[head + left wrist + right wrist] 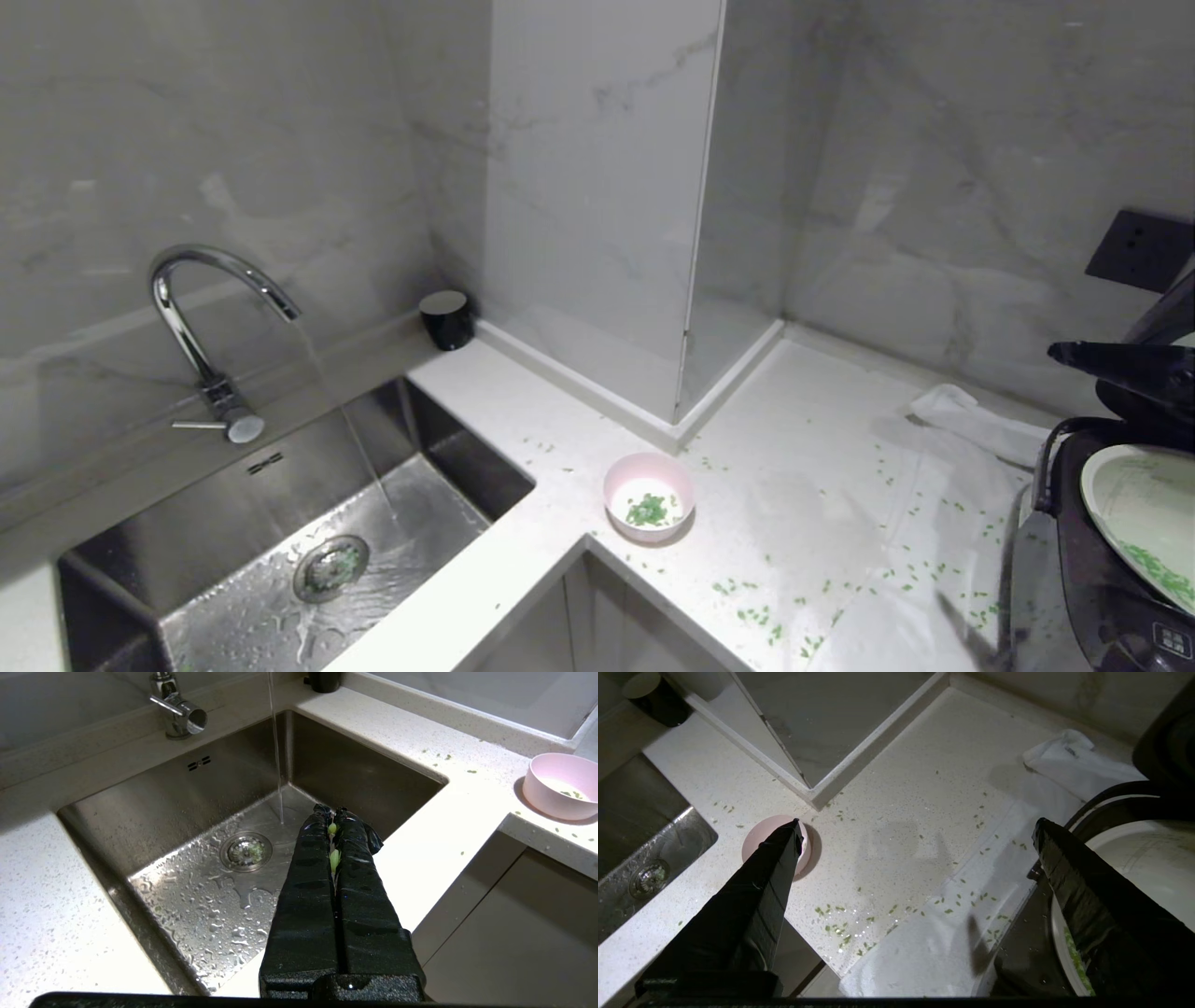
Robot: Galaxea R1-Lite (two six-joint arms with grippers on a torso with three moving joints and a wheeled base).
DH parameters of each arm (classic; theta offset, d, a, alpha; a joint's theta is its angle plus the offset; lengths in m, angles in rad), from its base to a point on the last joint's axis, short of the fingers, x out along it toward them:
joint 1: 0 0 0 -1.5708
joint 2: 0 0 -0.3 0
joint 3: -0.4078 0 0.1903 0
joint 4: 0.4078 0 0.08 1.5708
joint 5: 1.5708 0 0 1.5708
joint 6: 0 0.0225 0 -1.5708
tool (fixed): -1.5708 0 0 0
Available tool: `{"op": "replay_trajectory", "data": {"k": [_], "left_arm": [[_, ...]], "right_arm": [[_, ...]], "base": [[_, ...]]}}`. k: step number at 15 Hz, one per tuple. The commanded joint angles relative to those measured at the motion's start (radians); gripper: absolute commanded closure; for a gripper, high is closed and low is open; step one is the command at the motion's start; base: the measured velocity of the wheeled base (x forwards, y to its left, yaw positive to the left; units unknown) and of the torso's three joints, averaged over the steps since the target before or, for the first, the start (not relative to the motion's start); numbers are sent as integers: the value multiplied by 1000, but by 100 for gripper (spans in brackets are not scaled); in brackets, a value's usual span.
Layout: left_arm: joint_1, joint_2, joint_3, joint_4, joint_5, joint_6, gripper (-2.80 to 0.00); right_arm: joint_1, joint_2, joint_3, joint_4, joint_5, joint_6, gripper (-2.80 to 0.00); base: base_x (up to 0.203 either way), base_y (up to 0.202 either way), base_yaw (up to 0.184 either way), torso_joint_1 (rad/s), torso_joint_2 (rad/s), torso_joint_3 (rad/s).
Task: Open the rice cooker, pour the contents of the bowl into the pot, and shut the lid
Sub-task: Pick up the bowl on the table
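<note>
So, rice cooker (1111, 560) at the frame's lower right with lid (1134, 369) up, green bits (1162, 574) in its pot (1144, 509), pink bowl (649, 497) mid-counter (822, 439) with few bits left, right gripper (915, 858) spread wide and empty above, left gripper (335, 826) pinched closed over running sink (280, 560).

The left end effector (334, 812) has two long, flat black fingers with a grainy, glossy wrapped surface, rising from a blocky black base; small green bits cling in the seam between them. The right end effector (915, 826) has two tapering black fingers (752, 896), wrinkled like taped wrapping.
</note>
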Motion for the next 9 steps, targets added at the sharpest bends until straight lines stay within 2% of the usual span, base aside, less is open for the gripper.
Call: {"op": "replay_trajectory", "data": {"k": [1,7,9], "left_arm": [[0,0,1,0,0,-2,0],[2,0,1,-1,2,-9,0],[2,0,1,-1,2,-9,0]], "right_arm": [[12,-183,74,-1,2,-37,-280],[5,-567,231,-1,-12,-143,-280],[-81,-630,243,0,-47,-206,-280]], "base": [[0,0,0,0,0,0],[0,0,0,0,0,0],[0,0,0,0,0,0]]}}
